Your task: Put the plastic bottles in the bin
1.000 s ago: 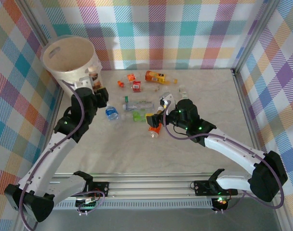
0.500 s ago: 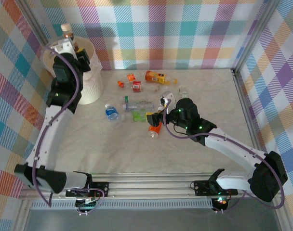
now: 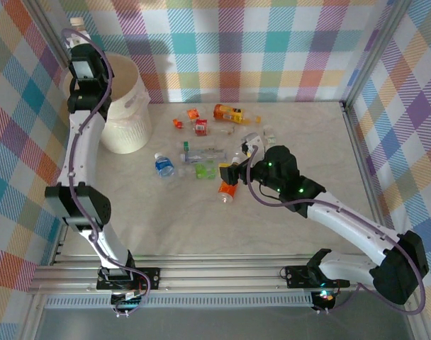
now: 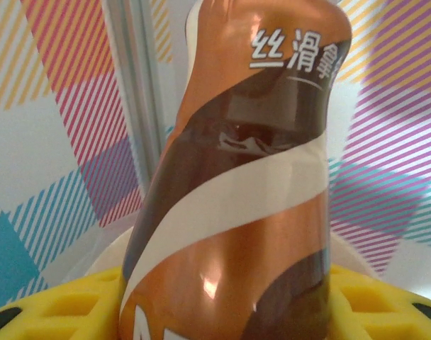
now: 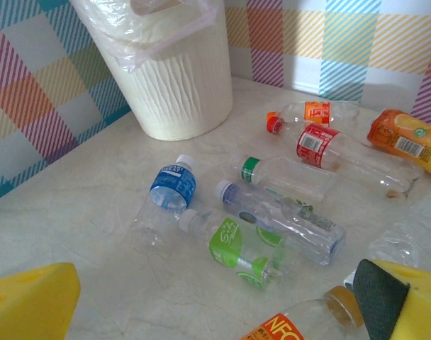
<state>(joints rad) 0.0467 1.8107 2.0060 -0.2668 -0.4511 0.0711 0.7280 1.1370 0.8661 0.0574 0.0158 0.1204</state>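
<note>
Clearly we have one bottle in hand: the left gripper (image 4: 222, 301) is clamped narrowly on the lower body of a brown-sleeved bottle (image 4: 244, 163), holding it upright, high over the bin (image 3: 127, 131) that stands in the far left corner of the table (image 3: 173, 227). From the top view we judge it hangs nearer the bin's far left rim than its centre, though we cannot tell exactly. Its glossy shrink sleeve looks slick, so a grip across the round body, as here, seems sound. The right gripper (image 5: 212, 301) hangs with its jaws spread wide and nothing between them, well above an orange-labelled bottle (image 5: 290, 327) lying on its side. The other plastic bottles (image 5: 286, 212) lie scattered mid-table, near one another and well apart from the bin. A blue-labelled bottle (image 5: 174, 188) and a green-labelled bottle (image 5: 237, 244) lie just beside each other. We expect these to be light, thin-walled, easily crushed and apt to roll. We would therefore take each across the middle of its body, on the label, rather than at the cap.
</note>
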